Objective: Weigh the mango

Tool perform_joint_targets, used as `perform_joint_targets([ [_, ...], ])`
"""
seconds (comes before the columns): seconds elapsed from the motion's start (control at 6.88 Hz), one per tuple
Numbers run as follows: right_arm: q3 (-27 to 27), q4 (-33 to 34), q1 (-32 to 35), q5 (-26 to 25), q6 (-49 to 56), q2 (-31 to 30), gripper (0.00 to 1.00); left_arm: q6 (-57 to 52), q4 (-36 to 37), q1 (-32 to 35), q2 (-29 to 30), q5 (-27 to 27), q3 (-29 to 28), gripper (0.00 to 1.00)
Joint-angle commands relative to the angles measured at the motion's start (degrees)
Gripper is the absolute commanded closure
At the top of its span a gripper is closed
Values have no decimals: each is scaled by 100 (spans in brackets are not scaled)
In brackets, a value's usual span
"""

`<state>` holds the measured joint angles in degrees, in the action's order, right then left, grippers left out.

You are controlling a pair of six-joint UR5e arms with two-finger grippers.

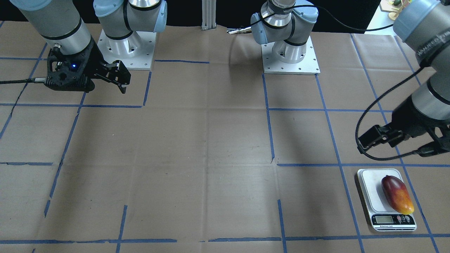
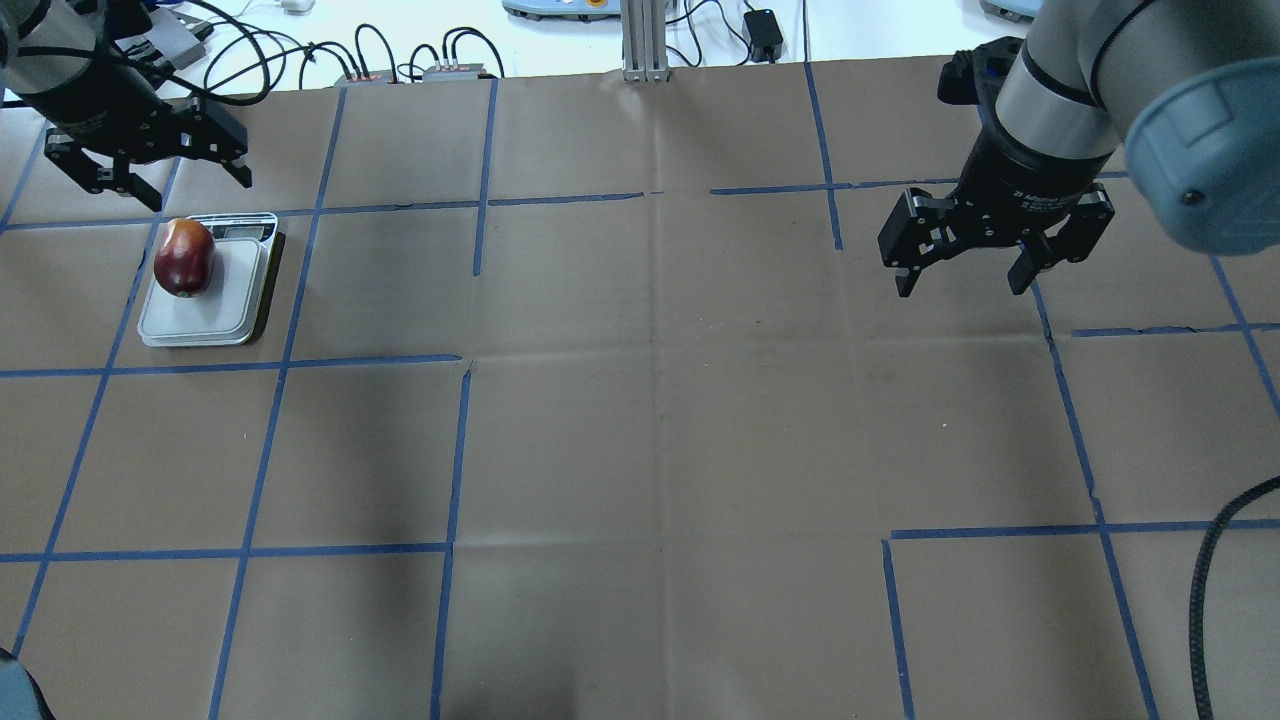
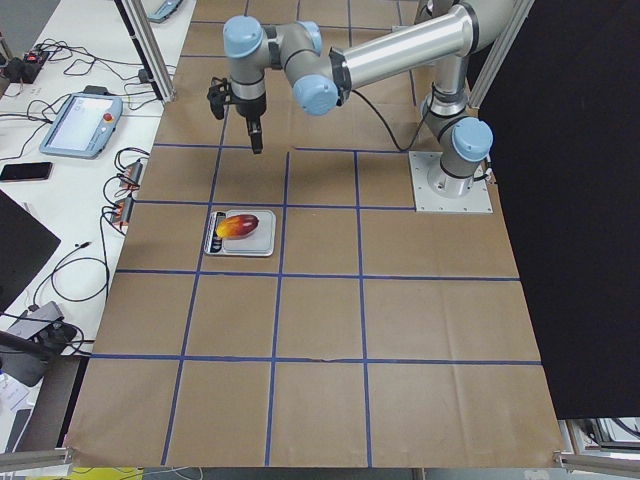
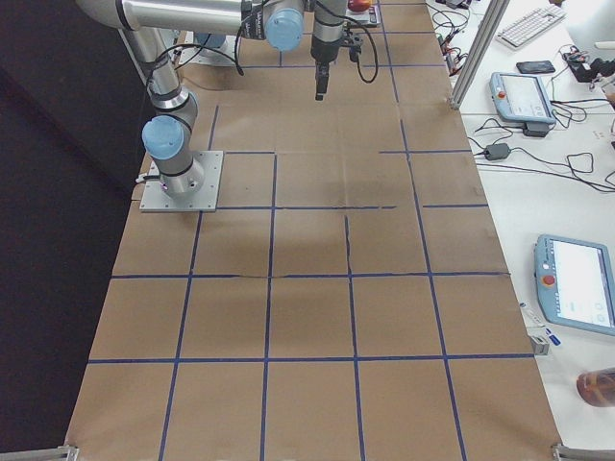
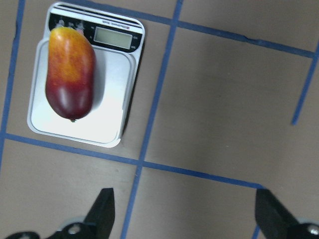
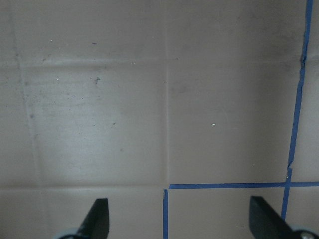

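Observation:
The mango [image 1: 397, 194], dark red shading to orange-yellow, lies lengthwise on the white platform of a small digital scale [image 1: 369, 189]. It also shows in the overhead view [image 2: 183, 257] and the left wrist view [image 5: 70, 72], with its yellow end by the scale's display [image 5: 113, 37]. My left gripper [image 2: 200, 192] is open and empty, raised above the table just beyond the scale, apart from the mango; the left wrist view shows both of its fingertips [image 5: 104, 201] spread wide. My right gripper [image 2: 960, 285] is open and empty over bare paper on the far side of the table.
Brown paper with a blue tape grid [image 2: 460, 380] covers the table. The two arm bases [image 1: 119, 45] [image 1: 290, 52] stand at the robot's edge. A black cable [image 1: 358, 140] loops beside the left gripper. Pendants and cables [image 4: 524, 91] lie off the table.

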<state>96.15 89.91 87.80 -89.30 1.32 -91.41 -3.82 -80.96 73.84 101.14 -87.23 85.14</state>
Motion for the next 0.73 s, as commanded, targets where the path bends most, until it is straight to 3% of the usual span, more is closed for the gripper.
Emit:
perform_joint_targets([
  [0.0, 0, 0, 0, 0, 0, 0, 0, 425, -244, 786, -742, -135, 475, 0],
  [0.29, 0, 0, 0, 0, 0, 0, 0, 566, -604, 1472, -903, -180, 627, 0],
  [0.58, 0, 0, 0, 0, 0, 0, 0, 567, -605, 1589, -886, -172, 601, 0],
])
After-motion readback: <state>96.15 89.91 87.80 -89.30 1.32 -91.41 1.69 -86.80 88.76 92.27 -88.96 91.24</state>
